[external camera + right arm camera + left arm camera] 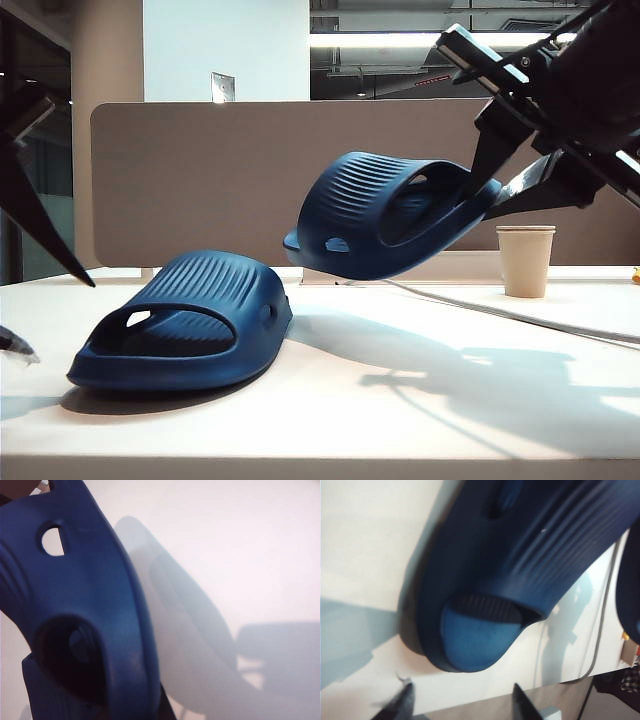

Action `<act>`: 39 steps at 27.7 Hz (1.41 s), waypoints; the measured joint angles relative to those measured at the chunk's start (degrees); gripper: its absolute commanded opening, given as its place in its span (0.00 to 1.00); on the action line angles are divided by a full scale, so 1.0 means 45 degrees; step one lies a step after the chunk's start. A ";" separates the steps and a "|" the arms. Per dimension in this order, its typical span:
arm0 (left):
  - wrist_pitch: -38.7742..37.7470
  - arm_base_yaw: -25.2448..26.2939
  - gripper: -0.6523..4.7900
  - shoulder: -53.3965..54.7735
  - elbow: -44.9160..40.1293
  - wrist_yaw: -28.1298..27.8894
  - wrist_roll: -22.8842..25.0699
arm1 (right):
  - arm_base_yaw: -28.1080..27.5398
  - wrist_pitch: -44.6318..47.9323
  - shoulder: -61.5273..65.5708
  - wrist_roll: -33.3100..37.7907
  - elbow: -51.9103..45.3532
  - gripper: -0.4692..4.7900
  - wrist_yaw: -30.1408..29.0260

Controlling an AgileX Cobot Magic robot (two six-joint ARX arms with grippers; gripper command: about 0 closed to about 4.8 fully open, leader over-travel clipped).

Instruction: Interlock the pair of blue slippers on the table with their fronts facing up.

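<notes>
Two blue slippers (185,320) (385,215), one paper cup (525,260), two claws (460,702) (490,190).

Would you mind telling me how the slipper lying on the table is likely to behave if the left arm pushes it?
The slipper on the table rests flat on its broad sole, so it should slide rather than tip. Its twin hangs by one edge from the right end effector without sagging, suggesting stiff, light foam. The open left end effector hovers beside it.

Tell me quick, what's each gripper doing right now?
Left gripper: open, holding nothing, just left of the slipper on the table.
Right gripper: shut on the raised slipper, holding it in the air.
</notes>
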 measured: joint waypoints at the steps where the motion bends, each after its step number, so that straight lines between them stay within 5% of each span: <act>1: 0.0029 0.0000 0.56 0.0000 -0.0015 -0.0010 -0.0039 | 0.0000 0.0010 0.0000 0.0000 0.0000 0.09 -0.0005; 18: 0.1792 -0.0238 0.56 0.0151 -0.0913 -0.0291 -0.1049 | 0.0000 0.0010 0.0029 0.0000 0.0000 0.09 0.0000; 24: 0.3191 -0.2288 0.56 0.1117 -0.0908 -0.1583 -0.1899 | 0.0000 0.0010 0.0029 0.0005 0.0000 0.09 -0.0019; 39: 0.3876 -0.2531 0.56 0.1651 -0.0928 -0.3099 -0.2025 | 0.0000 -0.0092 0.0029 0.0005 0.0000 0.09 -0.0330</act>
